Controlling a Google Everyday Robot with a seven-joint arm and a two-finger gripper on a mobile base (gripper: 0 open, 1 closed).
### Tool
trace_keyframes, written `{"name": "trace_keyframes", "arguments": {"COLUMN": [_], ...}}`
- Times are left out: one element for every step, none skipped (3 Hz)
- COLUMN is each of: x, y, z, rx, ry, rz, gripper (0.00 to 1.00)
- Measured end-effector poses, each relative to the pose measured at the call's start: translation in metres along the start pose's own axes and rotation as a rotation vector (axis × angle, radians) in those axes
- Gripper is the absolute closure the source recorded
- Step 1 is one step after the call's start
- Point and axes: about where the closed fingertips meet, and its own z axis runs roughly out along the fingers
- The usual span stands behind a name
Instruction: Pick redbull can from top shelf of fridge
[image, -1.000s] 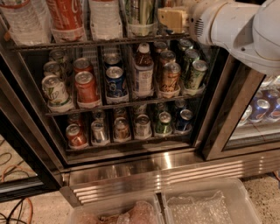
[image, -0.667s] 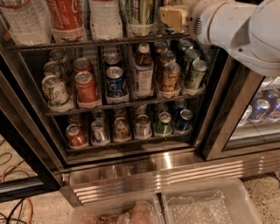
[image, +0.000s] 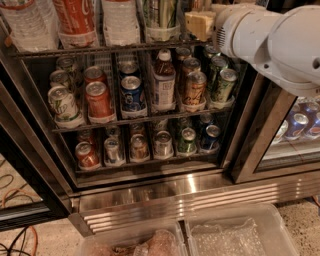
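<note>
gripper (image: 199, 24) at right end of top shelf (image: 100, 49), bottles (image: 75, 20) cropped above

A red cola can (image: 98, 100), a blue Pepsi can (image: 132, 93) and a white-capped bottle (image: 163, 82) stand side by side. Clear plastic bins (image: 235, 232) sit below, with an orange cable (image: 31, 234) bottom left. The claw (image: 199, 25) is at top, right of centre.
</note>
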Motion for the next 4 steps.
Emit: {"name": "trace_keyframes", "arguments": {"x": [0.009, 0.004, -0.001, -0.006], "y": [0.000, 0.000, 0.004, 0.007], "z": [0.001, 0.001, 0.007, 0.011], "rx": [0.034, 0.034, 0.048, 0.057], "ry": [0.010, 0.010, -0.010, -0.025], "rz": [0.003, 0.003, 0.014, 0.016], "gripper": [0.46, 0.47, 0.65, 0.88]}}
